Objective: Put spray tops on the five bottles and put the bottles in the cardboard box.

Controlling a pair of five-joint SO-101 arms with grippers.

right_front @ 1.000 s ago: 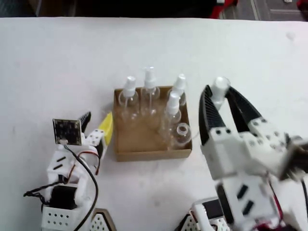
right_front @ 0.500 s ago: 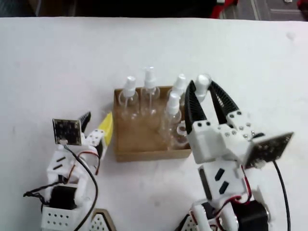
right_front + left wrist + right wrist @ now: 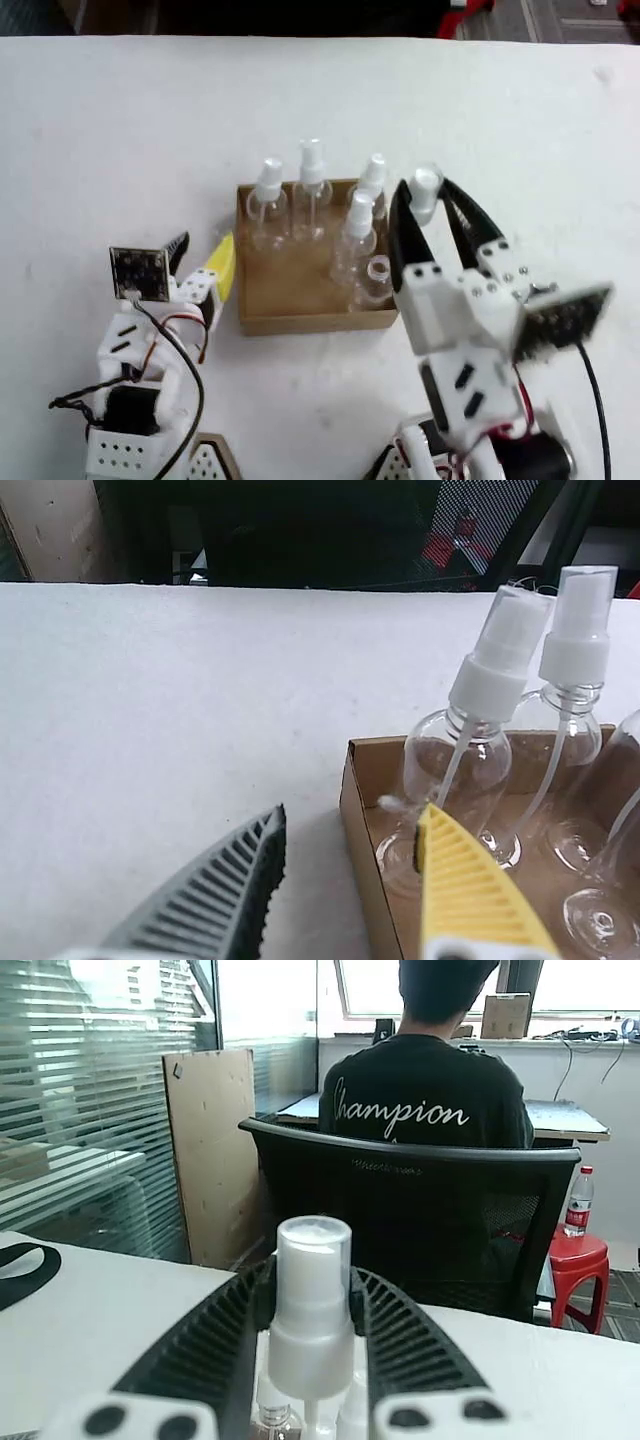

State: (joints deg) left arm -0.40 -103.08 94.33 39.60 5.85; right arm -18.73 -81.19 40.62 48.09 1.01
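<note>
A black mesh chair stands before a window-lit desk, blinds alongside, a red stool nearby.

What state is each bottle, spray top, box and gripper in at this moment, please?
Brown cardboard box: open-topped, holding five bottles.
Four clear plastic bottles: capped, upright.
Fifth clear bottle: uncapped, upright.
Loose white spray top: held, not fitted.
Right gripper: shut on the spray top.
Left gripper: open, empty.
</note>
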